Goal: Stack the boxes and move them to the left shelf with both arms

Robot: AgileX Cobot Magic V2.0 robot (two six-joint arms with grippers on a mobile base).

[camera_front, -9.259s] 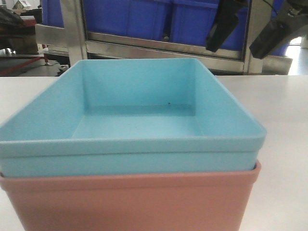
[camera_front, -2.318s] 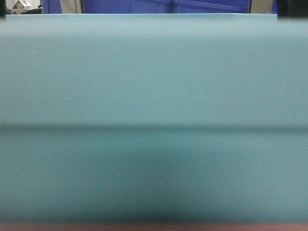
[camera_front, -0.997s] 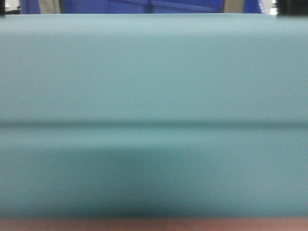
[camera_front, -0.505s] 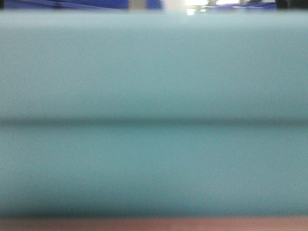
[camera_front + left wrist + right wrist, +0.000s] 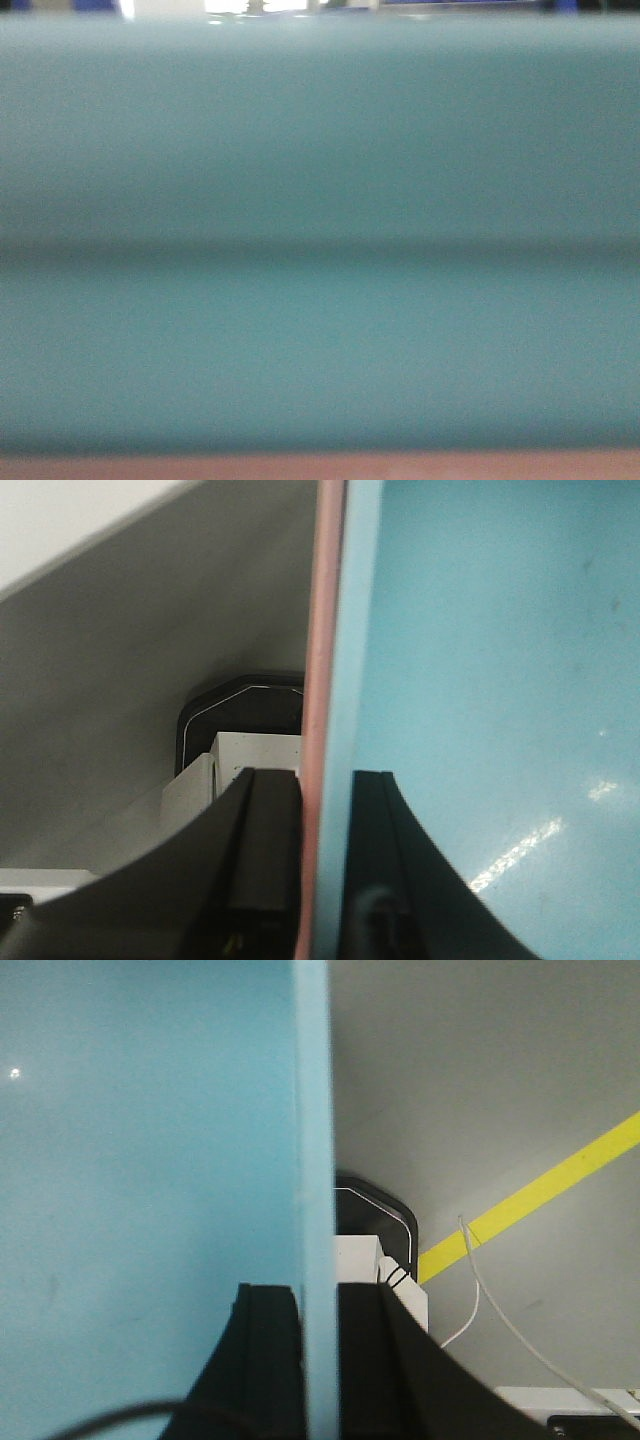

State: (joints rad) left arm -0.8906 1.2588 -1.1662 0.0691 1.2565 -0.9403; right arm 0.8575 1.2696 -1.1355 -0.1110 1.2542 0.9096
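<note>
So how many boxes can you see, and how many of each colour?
light blue box: 1
pink box: 1
Total: 2 boxes, the blue one sitting inside the pink one.

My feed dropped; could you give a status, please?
Left hand shut on pink box and blue box. Right hand shut on blue box. Front view blocked.

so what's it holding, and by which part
left gripper clamps the pink tub and blue tub walls together; right gripper clamps the blue tub's opposite wall
</note>
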